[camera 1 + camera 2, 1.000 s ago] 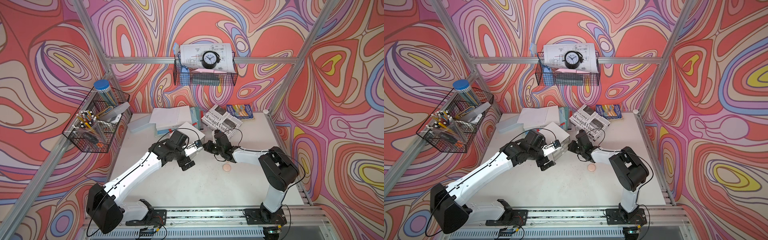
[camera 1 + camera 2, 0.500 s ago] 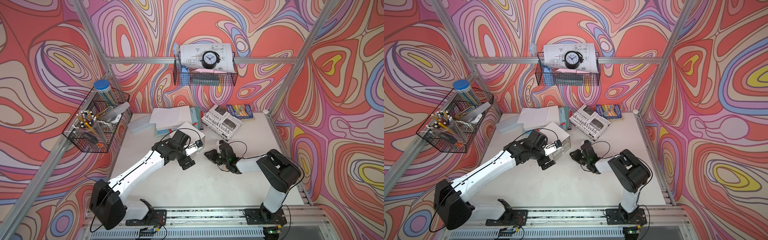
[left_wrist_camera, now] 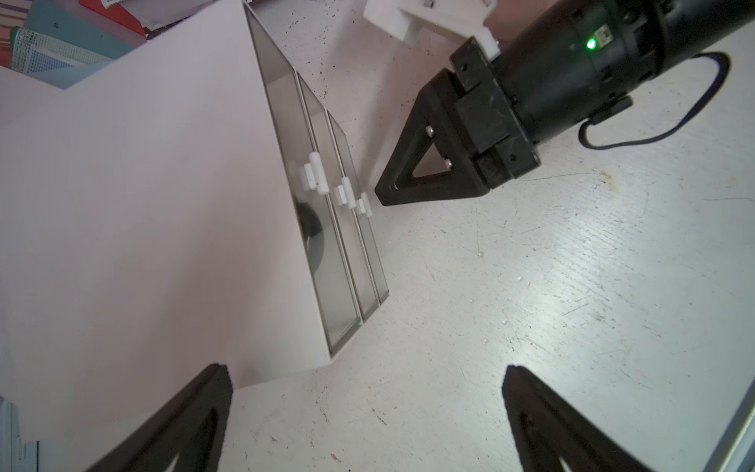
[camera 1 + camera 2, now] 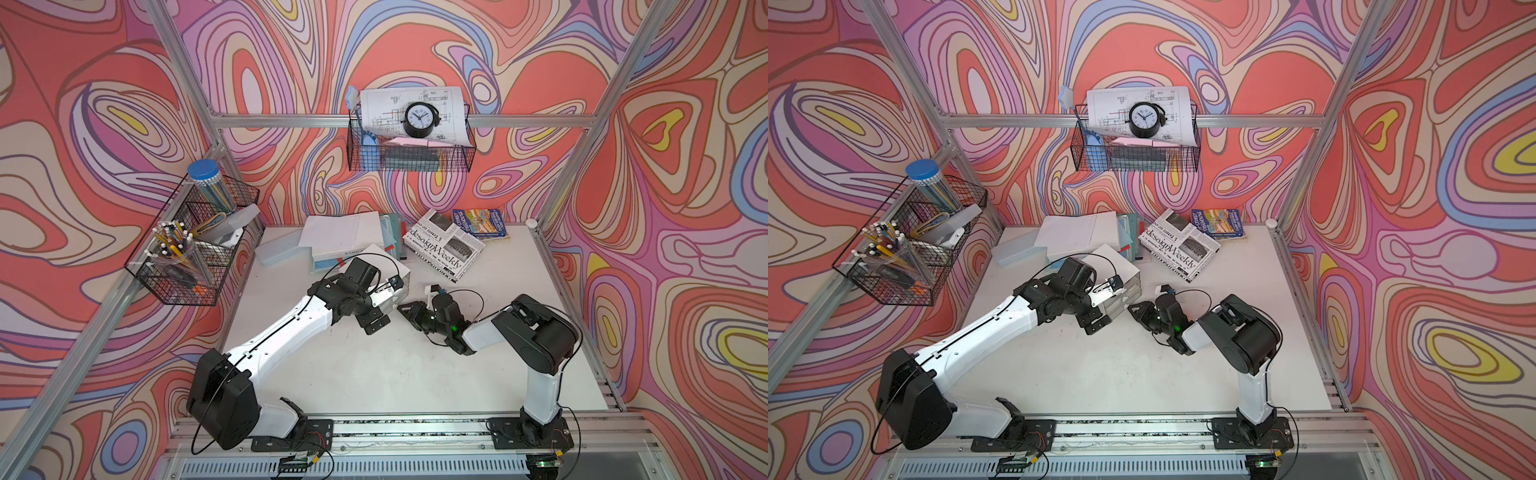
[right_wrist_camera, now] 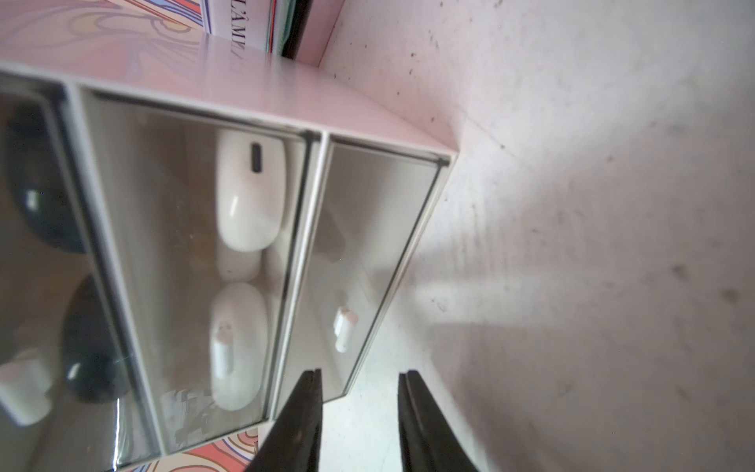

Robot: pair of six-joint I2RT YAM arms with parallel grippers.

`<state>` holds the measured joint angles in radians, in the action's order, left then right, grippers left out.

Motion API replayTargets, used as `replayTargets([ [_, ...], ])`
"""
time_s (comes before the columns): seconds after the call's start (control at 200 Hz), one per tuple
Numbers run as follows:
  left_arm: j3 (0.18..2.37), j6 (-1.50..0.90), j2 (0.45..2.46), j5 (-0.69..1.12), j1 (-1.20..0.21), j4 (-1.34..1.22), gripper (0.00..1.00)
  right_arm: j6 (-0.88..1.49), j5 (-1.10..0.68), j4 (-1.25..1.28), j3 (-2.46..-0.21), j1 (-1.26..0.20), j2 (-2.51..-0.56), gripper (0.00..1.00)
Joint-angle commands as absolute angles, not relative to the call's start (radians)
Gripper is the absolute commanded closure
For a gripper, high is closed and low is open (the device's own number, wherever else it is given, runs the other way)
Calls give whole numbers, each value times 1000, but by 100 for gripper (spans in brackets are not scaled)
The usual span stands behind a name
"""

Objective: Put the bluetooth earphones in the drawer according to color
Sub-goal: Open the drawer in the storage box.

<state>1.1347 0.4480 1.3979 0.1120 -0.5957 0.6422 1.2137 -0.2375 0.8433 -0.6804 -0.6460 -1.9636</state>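
The left arm [image 4: 291, 328] has moved only a little in the last second. It waits just beside the drawer box [image 3: 163, 204], and its jaws are spread wide with nothing in them. The right arm [image 4: 536, 332] has changed more. A second ago its jaws were pinched tight, right up at the box. Now it has pulled back and lies low over the bench [image 3: 531, 286]. Its jaws have come apart a bit and nothing is between them. They point at the small white handle [image 5: 343, 331] of the lowest drawer [image 5: 367, 245]. I think it has let go and is getting ready for the next job.

On the left wall a wire basket [image 4: 174, 291] holds pens and pencils [image 4: 174, 243]. In the box all three drawers look pushed shut. Through the clear fronts, the top drawer [image 5: 41, 286] holds black earphones [image 5: 90, 347]. The middle drawer [image 5: 179, 229] holds white earphones [image 5: 249, 196]; I see at least two. The lowest drawer looks empty, so I guess it is for pink ones. A second ago one pink earphone lay on the bench by the right arm. Now the arm is over that spot and I cannot see it. So pink is probably still to do. On the back wall another wire basket [image 4: 409, 160] holds a clock [image 4: 419, 120] and papers [image 4: 390, 104].
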Motion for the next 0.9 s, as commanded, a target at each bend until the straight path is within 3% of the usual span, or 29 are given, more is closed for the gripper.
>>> replayTargets([
  [0.0, 1129, 441, 1387, 106, -592, 639, 2, 1283, -241, 964, -676, -654, -2024, 67],
  [0.896, 1129, 449, 1358, 76, -591, 663, 1, 1351, -237, 1085, -719, -663, -2140, 71],
])
